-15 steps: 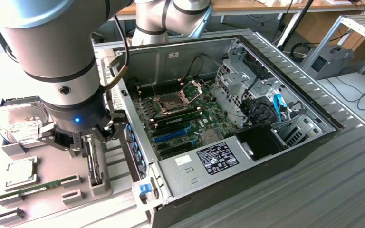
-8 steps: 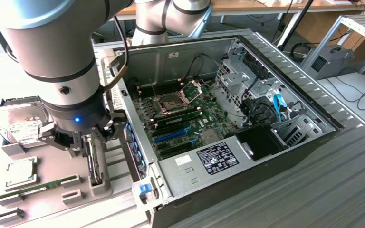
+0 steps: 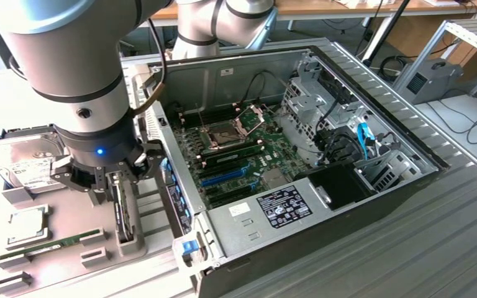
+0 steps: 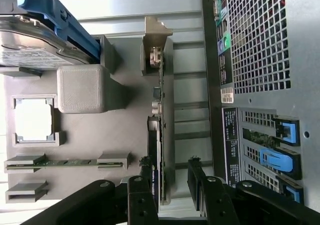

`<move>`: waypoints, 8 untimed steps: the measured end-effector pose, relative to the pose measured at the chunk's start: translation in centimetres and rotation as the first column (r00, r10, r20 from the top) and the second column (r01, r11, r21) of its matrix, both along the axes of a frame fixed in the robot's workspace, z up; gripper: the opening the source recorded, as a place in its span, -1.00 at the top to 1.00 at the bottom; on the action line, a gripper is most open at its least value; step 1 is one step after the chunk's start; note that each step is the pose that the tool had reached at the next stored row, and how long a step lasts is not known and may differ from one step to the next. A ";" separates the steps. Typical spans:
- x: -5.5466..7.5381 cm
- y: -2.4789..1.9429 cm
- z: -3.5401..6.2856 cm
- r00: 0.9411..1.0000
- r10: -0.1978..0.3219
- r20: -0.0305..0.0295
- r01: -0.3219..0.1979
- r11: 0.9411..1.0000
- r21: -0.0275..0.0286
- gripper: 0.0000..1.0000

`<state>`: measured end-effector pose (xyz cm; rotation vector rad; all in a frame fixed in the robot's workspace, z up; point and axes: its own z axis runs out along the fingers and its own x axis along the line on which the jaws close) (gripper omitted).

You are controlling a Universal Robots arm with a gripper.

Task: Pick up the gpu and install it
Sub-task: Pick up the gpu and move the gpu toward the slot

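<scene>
One gripper (image 3: 110,181) (image 4: 170,183) hangs over the gpu (image 3: 123,211) (image 4: 159,120), fingers (image 4: 142,195) spread to either side of it; the gpu stands on edge in the grey holder (image 3: 66,214) (image 4: 127,127), beside the open computer case (image 3: 322,233), with hard drive (image 3: 25,162) and memory stick (image 3: 52,243) nearby.

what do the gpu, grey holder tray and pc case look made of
gpu: green circuit board, seen edge-on, small components along it.
holder tray: likely printed plastic, matte grey, finely grained surface.
pc case: likely sheet metal, grey, punched with a vent grid.
</scene>
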<state>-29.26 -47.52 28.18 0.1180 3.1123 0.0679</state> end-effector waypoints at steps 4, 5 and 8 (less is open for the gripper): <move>0.0 0.16 -0.23 1.000 0.000 0.000 0.000 1.000 0.000 0.16; -0.1 0.20 -0.29 1.000 0.000 0.000 0.000 1.000 0.000 0.16; -0.2 0.42 -0.53 1.000 0.000 0.000 0.000 1.000 0.000 0.16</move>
